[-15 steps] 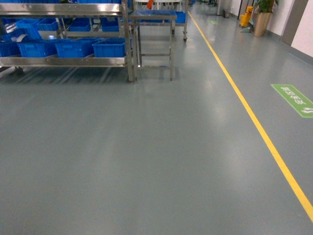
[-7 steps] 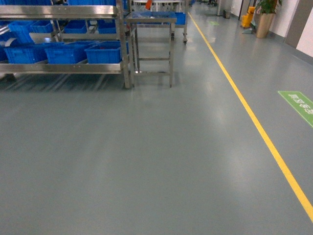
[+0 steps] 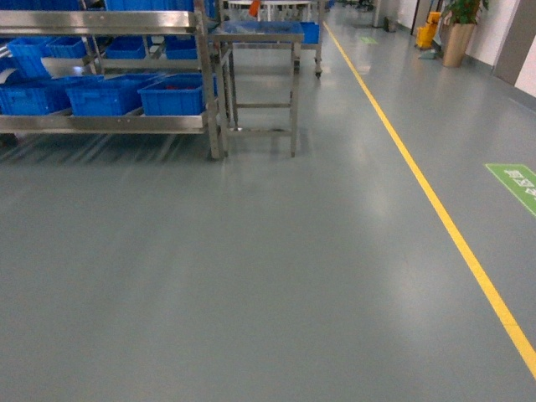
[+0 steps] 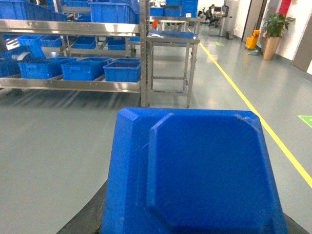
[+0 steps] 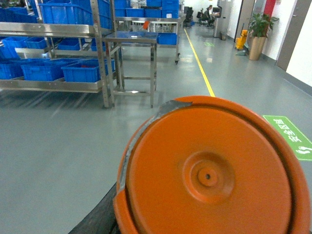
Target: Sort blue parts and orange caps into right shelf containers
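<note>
While no hand shows, bins [image 3: 177,94] sit far-left.

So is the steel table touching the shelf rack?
Cannot tell. Head view: the steel table stands right beside the shelf rack, contact or gap unresolved.

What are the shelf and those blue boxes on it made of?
The shelf rack looks like bare metal, probably stainless steel: silvery and shiny, with bright glints on its rails. The blue bins look like glossy molded plastic, uniformly coloured with thick rims.
</note>
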`<state>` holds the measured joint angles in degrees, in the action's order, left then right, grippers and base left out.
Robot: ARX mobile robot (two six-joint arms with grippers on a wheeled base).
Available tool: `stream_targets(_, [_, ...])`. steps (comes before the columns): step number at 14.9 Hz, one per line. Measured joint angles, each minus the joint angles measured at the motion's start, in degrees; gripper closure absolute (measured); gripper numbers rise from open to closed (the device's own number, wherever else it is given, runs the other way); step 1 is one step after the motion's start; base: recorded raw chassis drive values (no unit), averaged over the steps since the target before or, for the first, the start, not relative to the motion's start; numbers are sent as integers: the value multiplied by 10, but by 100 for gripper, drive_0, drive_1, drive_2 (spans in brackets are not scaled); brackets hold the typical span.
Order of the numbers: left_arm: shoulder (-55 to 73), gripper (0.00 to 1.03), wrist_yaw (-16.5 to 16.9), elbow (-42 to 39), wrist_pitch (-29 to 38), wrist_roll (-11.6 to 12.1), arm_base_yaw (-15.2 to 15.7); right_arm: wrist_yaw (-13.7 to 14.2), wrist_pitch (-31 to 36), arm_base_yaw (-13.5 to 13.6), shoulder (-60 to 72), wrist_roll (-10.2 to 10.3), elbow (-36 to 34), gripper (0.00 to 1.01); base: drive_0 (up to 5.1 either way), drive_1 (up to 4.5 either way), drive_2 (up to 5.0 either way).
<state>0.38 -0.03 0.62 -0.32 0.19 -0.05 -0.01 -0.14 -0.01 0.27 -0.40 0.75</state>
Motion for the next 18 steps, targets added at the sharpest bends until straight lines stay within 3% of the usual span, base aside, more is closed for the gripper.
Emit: stream_targets(18, [0, 60, 0, 0, 1, 0, 0, 0, -1, 0, 0, 0, 0, 57, 4, 413, -405])
